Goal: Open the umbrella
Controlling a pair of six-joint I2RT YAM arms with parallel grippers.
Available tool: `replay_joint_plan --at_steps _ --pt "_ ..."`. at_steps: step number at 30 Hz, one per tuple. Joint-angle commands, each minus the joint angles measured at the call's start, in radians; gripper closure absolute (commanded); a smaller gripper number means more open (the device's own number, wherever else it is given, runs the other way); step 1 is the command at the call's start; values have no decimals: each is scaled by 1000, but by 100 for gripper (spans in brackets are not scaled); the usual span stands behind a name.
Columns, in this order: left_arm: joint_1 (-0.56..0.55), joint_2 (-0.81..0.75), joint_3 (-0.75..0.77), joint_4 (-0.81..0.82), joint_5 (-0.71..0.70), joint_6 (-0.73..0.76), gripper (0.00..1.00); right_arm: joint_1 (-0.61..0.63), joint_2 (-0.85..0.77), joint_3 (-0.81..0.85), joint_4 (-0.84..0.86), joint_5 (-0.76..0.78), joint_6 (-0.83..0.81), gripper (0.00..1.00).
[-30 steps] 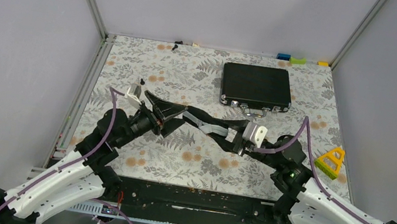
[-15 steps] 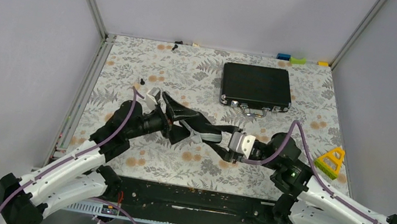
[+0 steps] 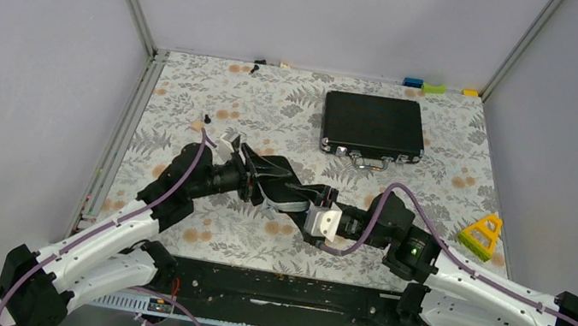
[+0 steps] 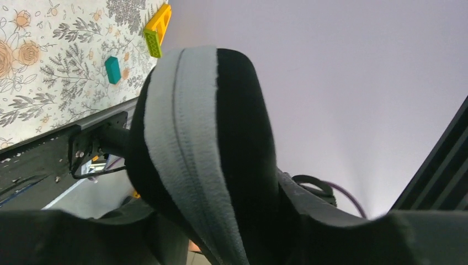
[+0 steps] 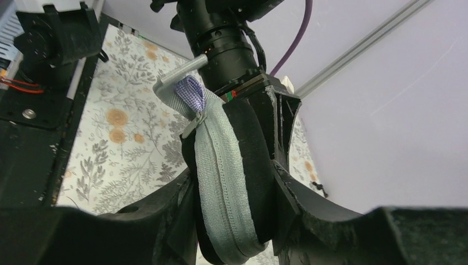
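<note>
We see the L tool & R tool each pinching one end of a black zipped case over the floral surface. The umbrella isn't in view; the lavender scrap at the case's zip end is part of its fabric tab

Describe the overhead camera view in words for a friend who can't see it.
The left gripper and right gripper each clamp one end of a black oval case with a grey zip, holding it between them over a floral-print table. A flat black briefcase lies behind, and a yellow triangular piece sits at the right.
</note>
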Motion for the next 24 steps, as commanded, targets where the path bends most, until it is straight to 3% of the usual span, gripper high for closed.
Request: replay_joint_plan --at_steps 1,7,10,17,20,24 --pt "27 -40 13 129 -4 -12 65 22 -10 24 63 71 -6 87" --pt "86 -64 -10 212 -47 -23 96 30 -32 -38 83 123 78 40" --pt "132 -63 -11 274 -72 -9 100 28 -52 -76 92 138 162 3" --pt "265 -39 1 519 -107 155 100 28 -138 -207 168 226 485 1" --pt "308 7 -14 760 -66 197 100 28 -164 -233 212 298 673 7" --pt "346 135 1 1167 62 165 100 30 -141 -239 257 351 795 18"
